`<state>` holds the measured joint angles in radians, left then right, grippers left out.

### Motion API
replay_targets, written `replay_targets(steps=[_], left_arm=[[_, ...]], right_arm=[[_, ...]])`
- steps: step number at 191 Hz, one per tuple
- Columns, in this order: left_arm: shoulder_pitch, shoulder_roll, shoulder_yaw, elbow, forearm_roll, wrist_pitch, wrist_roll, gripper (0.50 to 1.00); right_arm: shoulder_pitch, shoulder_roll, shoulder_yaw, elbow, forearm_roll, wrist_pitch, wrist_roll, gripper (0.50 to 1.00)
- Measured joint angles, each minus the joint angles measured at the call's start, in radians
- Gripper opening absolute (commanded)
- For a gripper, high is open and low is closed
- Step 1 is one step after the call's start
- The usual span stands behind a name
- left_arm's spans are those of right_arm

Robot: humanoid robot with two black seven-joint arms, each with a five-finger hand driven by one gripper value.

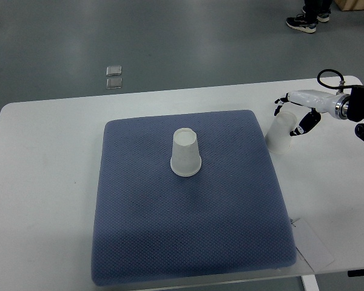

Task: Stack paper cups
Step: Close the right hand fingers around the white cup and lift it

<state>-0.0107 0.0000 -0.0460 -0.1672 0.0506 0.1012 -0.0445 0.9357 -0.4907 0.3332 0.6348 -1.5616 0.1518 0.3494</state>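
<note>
Dark fingertips (303, 128) curl around an upside-down paper cup (280, 134) — the right hand (298, 112) is open around it just off the blue mat's (188, 242) right edge, arm reaching in level from the right. A second cup (186, 154) stands upside down near the mat's middle — well apart, on the blue mat.

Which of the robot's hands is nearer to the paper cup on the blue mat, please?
Right. The right hand is beyond the mat's right edge, open around another cup, well clear of the cup on the mat; the left isn't visible.
</note>
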Motion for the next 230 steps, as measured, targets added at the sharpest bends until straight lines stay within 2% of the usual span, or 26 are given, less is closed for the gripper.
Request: replay_targets(steps=[88,118,130,164,171,176,181,183,184,230], left_arm=[[0.000,0.000,0.000,0.000,0.000,0.000,0.000,1.000],[0.000,0.000,0.000,0.000,0.000,0.000,0.000,1.000],[0.000,0.000,0.000,0.000,0.000,0.000,0.000,1.000],[0.000,0.000,0.000,0.000,0.000,0.000,0.000,1.000],[0.000,0.000,0.000,0.000,0.000,0.000,0.000,1.000],[0.000,0.000,0.000,0.000,0.000,0.000,0.000,1.000],[0.000,0.000,0.000,0.000,0.000,0.000,0.000,1.000],[0.000,0.000,0.000,0.000,0.000,0.000,0.000,1.000],[0.000,0.000,0.000,0.000,0.000,0.000,0.000,1.000],[0.000,0.000,0.000,0.000,0.000,0.000,0.000,1.000]], right_arm=[[-0.003,0.030,-0.036,-0.025,0.000,-0.006,0.000,0.901],[-0.006,0.037,-0.039,-0.030,0.000,-0.021,0.000,0.885],[-0.006,0.038,-0.040,-0.033,0.000,-0.022,0.000,0.856],[-0.006,0.038,-0.055,-0.041,0.000,-0.023,0.005,0.693],[-0.006,0.038,-0.059,-0.042,0.000,-0.023,0.008,0.617],[-0.006,0.038,-0.062,-0.043,0.000,-0.023,0.009,0.582],[-0.006,0.039,-0.063,-0.045,0.000,-0.023,0.011,0.521],[-0.006,0.039,-0.064,-0.046,0.000,-0.023,0.011,0.521],[-0.006,0.039,-0.064,-0.046,0.000,-0.023,0.011,0.501],[-0.003,0.044,-0.066,-0.056,0.003,-0.022,0.013,0.500]])
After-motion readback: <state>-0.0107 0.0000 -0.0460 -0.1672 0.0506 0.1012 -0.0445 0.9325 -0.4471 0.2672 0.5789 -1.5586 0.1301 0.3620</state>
